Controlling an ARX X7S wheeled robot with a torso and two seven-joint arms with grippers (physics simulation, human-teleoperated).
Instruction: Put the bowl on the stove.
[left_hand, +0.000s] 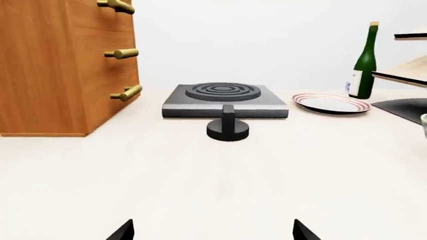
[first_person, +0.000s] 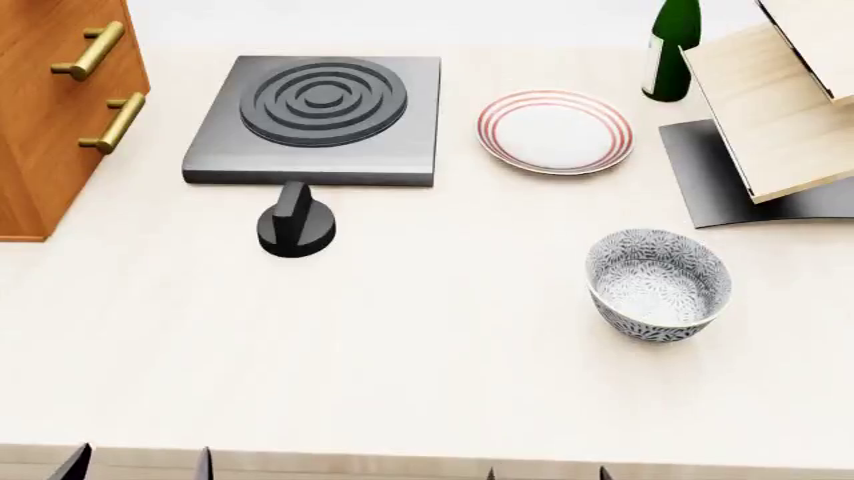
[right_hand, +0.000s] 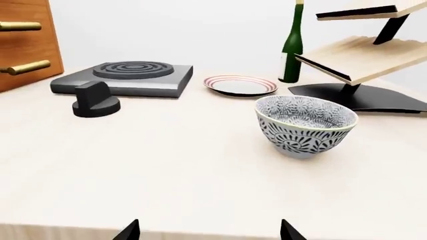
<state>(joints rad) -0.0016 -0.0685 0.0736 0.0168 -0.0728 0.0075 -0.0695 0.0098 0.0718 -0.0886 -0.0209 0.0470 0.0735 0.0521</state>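
The speckled white bowl (first_person: 659, 284) stands upright and empty on the pale counter at the right; it also shows in the right wrist view (right_hand: 305, 125). The dark-grey stove (first_person: 318, 120) with its ringed burner lies at the back left, and shows in the left wrist view (left_hand: 225, 100) and the right wrist view (right_hand: 127, 79). My left gripper (left_hand: 212, 232) is open and empty, low over the counter's near part, facing the stove. My right gripper (right_hand: 208, 232) is open and empty at the counter's front edge, well short of the bowl. Only fingertips show in the head view.
A round black knob (first_person: 295, 224) sits in front of the stove. A red-rimmed plate (first_person: 555, 132) lies right of the stove, a green bottle (first_person: 670, 42) behind it. A wooden drawer cabinet (first_person: 60, 110) stands at the left, a tiered wooden rack (first_person: 774, 110) on a black base at the right.
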